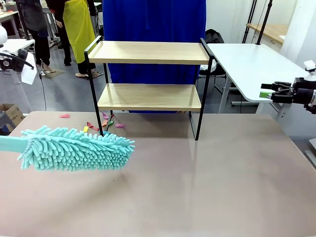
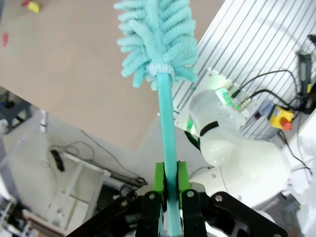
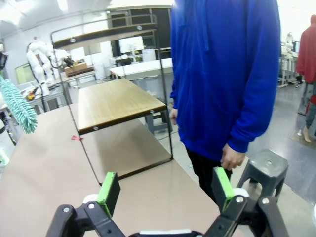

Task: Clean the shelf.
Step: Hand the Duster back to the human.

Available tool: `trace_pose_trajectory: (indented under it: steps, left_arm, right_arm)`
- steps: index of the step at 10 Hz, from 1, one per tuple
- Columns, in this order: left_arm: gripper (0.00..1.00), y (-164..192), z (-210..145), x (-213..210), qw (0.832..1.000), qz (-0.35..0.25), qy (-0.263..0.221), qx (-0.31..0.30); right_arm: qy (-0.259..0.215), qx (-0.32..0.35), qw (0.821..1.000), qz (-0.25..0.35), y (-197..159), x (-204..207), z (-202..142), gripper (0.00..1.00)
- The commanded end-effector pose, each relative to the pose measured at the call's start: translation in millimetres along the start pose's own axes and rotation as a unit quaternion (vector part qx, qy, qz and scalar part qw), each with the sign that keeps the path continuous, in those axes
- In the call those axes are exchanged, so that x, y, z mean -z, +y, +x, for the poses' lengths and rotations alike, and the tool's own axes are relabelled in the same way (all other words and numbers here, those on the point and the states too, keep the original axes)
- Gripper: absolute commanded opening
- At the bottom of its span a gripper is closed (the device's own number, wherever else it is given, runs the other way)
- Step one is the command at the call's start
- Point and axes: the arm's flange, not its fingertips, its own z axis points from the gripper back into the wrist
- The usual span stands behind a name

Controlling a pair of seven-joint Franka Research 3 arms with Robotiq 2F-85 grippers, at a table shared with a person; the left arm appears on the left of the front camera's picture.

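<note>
Two-tier light wood shelf with thin black metal frame (image 1: 149, 79) stands upper centre on the brown worktop (image 1: 207, 182). Left claw (image 2: 170, 195) pinches a teal fluffy duster (image 1: 76, 148), lower left of shelf. Right claw (image 3: 165, 190) spread, shelf beyond.

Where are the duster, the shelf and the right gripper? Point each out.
duster (image 1: 79, 149), front view, on its fluffy teal head.
shelf (image 1: 150, 52), front view, on the top wood board.
right gripper (image 3: 167, 186), right wrist view, midway between its open green pads.
</note>
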Motion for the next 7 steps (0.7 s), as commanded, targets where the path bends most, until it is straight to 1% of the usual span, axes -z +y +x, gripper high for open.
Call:
trace_pose_trajectory:
  steps: [1, 3, 4, 5, 6, 7]
  left_arm:
    - [0.13, 14, 6, 2, 0.995, 0.003, -0.063, 0.076]
    - [0.13, 29, 32, 11, 0.987, 0.010, -0.118, 0.112]
    - [0.13, 35, 46, 17, 0.981, 0.014, -0.146, 0.131]
    - [0.13, 44, 64, 26, 0.971, 0.014, -0.182, 0.152]
    - [0.13, 53, 79, 33, 0.962, 0.015, -0.206, 0.177]
    - [0.13, 60, 94, 40, 0.950, 0.002, -0.230, 0.212]
  right_arm:
    - [-0.004, 0.025, 0.997, 0.077, 33, 15, 39, 1.00]
    - [-0.010, 0.042, 0.991, 0.128, 70, 27, 70, 1.00]
    - [-0.016, 0.074, 0.983, 0.167, 90, 28, 80, 1.00]
    - [-0.027, 0.092, 0.975, 0.202, 112, 30, 89, 1.00]
    - [-0.030, 0.091, 0.967, 0.234, 131, 31, 95, 1.00]
    - [-0.040, 0.090, 0.959, 0.267, 151, 35, 98, 1.00]
